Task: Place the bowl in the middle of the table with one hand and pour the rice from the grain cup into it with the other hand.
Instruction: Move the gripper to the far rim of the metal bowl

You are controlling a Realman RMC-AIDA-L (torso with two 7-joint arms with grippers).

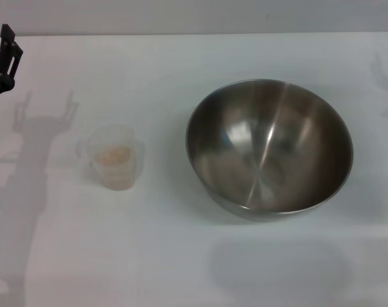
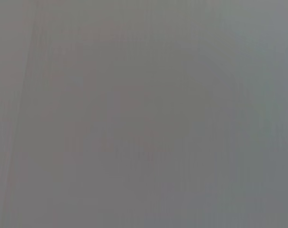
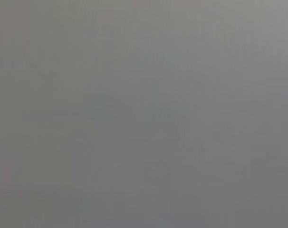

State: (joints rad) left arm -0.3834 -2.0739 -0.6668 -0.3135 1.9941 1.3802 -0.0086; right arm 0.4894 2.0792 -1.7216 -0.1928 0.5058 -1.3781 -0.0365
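— Nearest the camera, what lies there?

— Bare white tabletop [image 1: 181, 262] along the near edge, carrying only soft grey shadows. It is the largest thing in the head view and bears everything else.

— And next in size?

— That would be the bowl [image 1: 269, 147], shiny steel, standing right of the tabletop's middle and closer to the right edge than to the left. It sits upright with its mouth open to the camera, and nothing shows inside it but reflections.

— Where is the cup?

— You'll find the grain cup [image 1: 115, 157] left of the middle, well apart from the bowl, roughly level with it between the near and far edges. It stands upright, clear plastic, and the rice [image 1: 114, 155] lies inside as a pale beige heap.

— Any grippers?

— Only 1. At the far left corner of the tabletop, the left gripper [image 1: 6, 48] shows as a black shape cut by the view's edge, well apart from the cup and touching nothing I can see. Its fingers are spread. No part of the right gripper shows in the head view.

— What about the 2 wrist views?

— Both show flat grey and nothing recognisable.
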